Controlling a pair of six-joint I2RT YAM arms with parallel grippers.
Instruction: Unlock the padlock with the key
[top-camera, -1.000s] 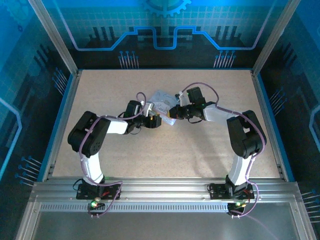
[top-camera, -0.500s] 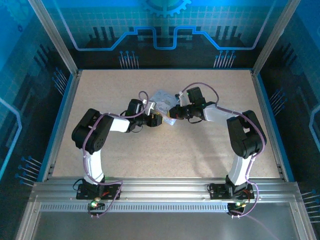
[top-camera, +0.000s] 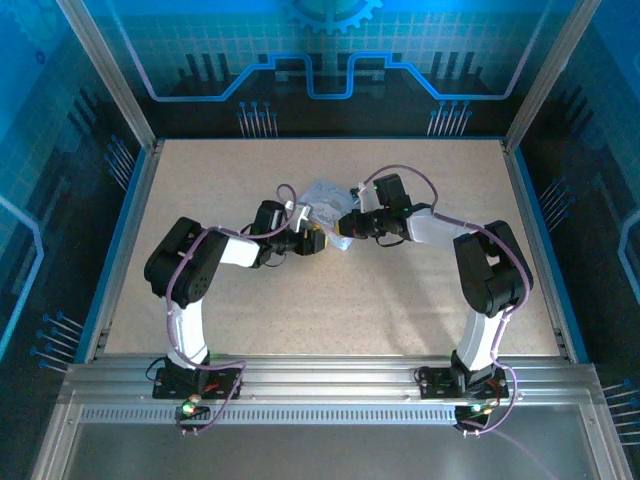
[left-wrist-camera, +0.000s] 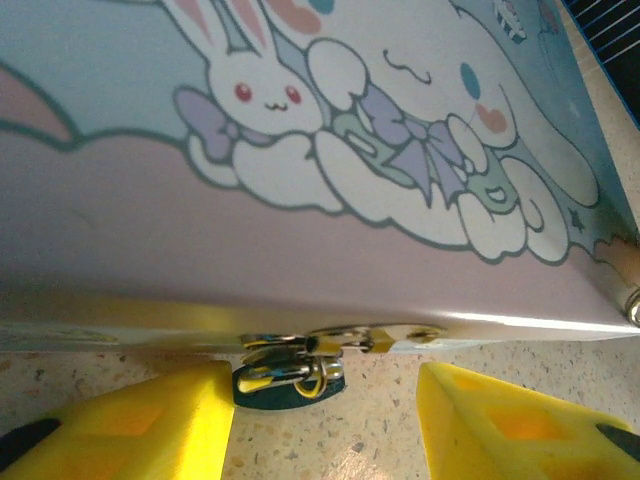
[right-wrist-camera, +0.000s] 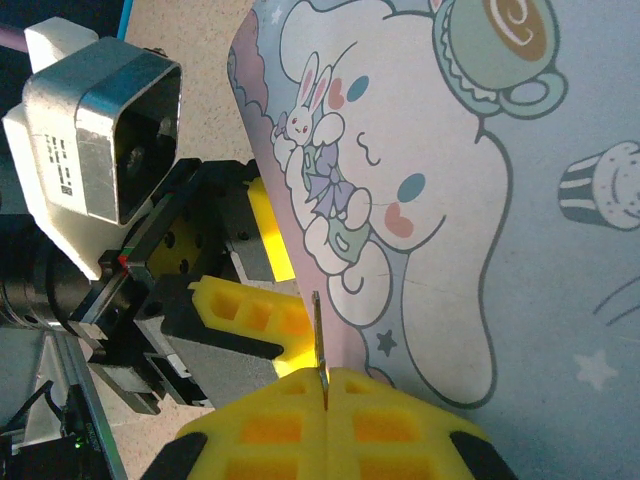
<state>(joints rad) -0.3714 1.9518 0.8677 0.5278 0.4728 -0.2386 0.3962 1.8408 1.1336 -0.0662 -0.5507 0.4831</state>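
A cartoon-lidded tin (left-wrist-camera: 300, 150) is set on the speckled table (left-wrist-camera: 380, 440), its edge overhanging the padlock (left-wrist-camera: 290, 378) (dark, with a silvery shackle), which is flanked by the spread left jaws. The key (right-wrist-camera: 318, 335) is pinched by the right jaws, beside the tin's edge.

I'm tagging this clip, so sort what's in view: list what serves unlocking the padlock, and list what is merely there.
For the job:
- padlock
- key, pinched in the right gripper
- left gripper, open, straddling the padlock

Merely there:
- tin with the cartoon lid, the padlock hanging at its edge
- table
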